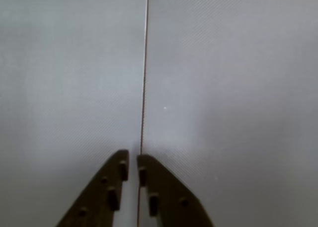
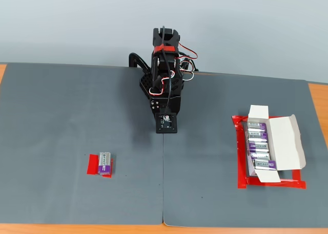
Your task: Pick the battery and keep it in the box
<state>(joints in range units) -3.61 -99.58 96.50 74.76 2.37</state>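
Currently I see the tool (image 1: 132,163) nearly closed, empty, over the grey desk (image 2: 61,101); the battery (image 2: 104,162) lies well apart, on red tape (image 2: 93,166).

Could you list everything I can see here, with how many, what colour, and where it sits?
battery: one, silver-grey and purple, on a red tape patch, left in the fixed view
box: one, white, flaps open, inside a red tape outline, right
batteries in the box: about five, same colours, in a row
mats: two, dark grey, meeting at a middle seam
table: orange edges showing
arm: one, black, folded at the back centre
gripper: shut, empty, over the seam
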